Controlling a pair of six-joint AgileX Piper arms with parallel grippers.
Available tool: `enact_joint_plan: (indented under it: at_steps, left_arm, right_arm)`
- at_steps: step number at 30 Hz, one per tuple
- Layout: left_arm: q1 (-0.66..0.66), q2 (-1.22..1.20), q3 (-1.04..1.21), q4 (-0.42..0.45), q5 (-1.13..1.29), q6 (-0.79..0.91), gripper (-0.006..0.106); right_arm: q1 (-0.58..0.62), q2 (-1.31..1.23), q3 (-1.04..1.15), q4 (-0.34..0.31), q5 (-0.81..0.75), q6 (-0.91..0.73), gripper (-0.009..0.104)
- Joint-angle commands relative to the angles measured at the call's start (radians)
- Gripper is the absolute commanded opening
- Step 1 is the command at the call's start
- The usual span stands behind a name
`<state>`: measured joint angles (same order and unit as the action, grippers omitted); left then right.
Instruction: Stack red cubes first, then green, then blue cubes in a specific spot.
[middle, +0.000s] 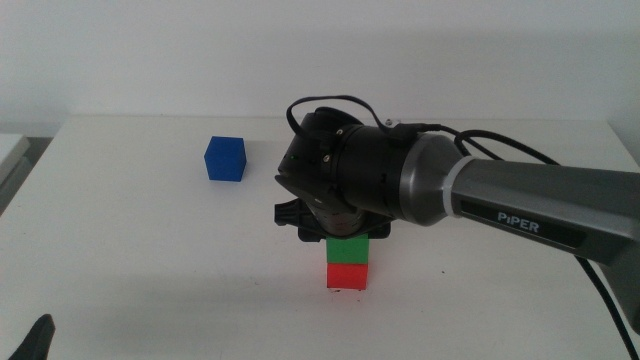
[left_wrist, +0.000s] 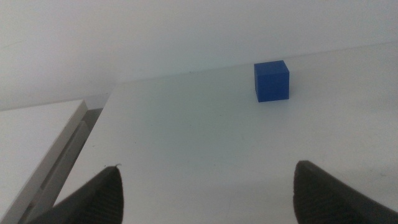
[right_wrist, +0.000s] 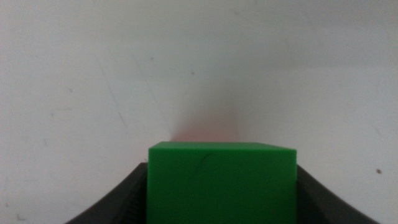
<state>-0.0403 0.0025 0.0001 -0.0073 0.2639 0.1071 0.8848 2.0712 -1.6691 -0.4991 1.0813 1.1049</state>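
Note:
The red cube (middle: 347, 276) sits on the white table near the front middle, covering the specific spot. The green cube (middle: 347, 249) rests squarely on top of it. My right gripper (middle: 345, 238) comes in from the right and is shut on the green cube (right_wrist: 221, 180), with a dark jaw pressed against each side in the right wrist view. The blue cube (middle: 225, 158) stands alone farther back and to the left, also seen ahead of the left wrist camera (left_wrist: 272, 81). My left gripper (left_wrist: 205, 199) waits open at the front left corner (middle: 38, 338).
A separate white surface (left_wrist: 37, 137) adjoins the table's left edge across a narrow gap. The right arm's grey body and cables (middle: 500, 195) stretch over the right half of the table.

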Motion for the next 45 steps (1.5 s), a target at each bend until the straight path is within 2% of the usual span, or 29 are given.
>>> enact_joint_plan:
  at_steps: [1,20,21,22,23,24,25,29,31,34,40,43,45]
  left_arm:
    - [0.002,-0.002,0.0,0.0,-0.014,0.001,0.094]
    - [0.002,-0.002,0.0,0.0,-0.014,0.001,0.094]
    - [0.002,-0.002,0.0,0.0,-0.014,0.001,0.094]
    - [0.002,-0.002,0.0,0.0,-0.014,0.001,0.094]
    - [0.002,-0.002,0.0,0.0,-0.014,0.001,0.094]
    - [0.002,-0.002,0.0,0.0,-0.014,0.001,0.094]
    - [0.002,-0.002,0.0,0.0,-0.014,0.001,0.094]
    - [0.002,-0.002,0.0,0.0,-0.014,0.001,0.094]
    - [0.002,-0.002,0.0,0.0,-0.014,0.001,0.094]
    - [0.002,-0.002,0.0,0.0,-0.014,0.001,0.094]
    - [0.002,-0.002,0.0,0.0,-0.014,0.001,0.094]
    - [0.002,-0.002,0.0,0.0,-0.014,0.001,0.094]
    - [0.002,-0.002,0.0,0.0,-0.014,0.001,0.094]
  right_arm:
    - [0.001,-0.001,0.002,-0.022,-0.016,0.004,0.004]
    - [0.001,0.003,0.002,-0.037,0.01,0.024,0.005]
    - [0.001,0.007,0.002,-0.037,0.01,0.024,0.017]
    - [0.001,0.009,0.002,-0.035,0.01,0.024,0.023]
    - [0.001,0.014,0.002,-0.03,0.01,0.024,0.036]
    - [0.001,0.016,0.002,-0.028,0.01,0.024,0.044]
    - [0.001,0.018,0.002,-0.025,0.01,0.024,0.058]
    - [0.001,0.018,0.004,-0.036,0.007,0.018,0.079]
    - [-0.001,0.005,0.0,-0.04,0.002,0.0,0.084]
    - [0.002,-0.053,-0.027,-0.052,0.035,-0.019,0.085]
    - [0.1,-0.315,-0.061,-0.134,0.14,-0.074,0.085]
    - [0.142,-0.457,-0.036,-0.142,0.14,-0.127,0.085]
    - [0.165,-0.549,0.018,-0.118,0.14,-0.233,0.085]
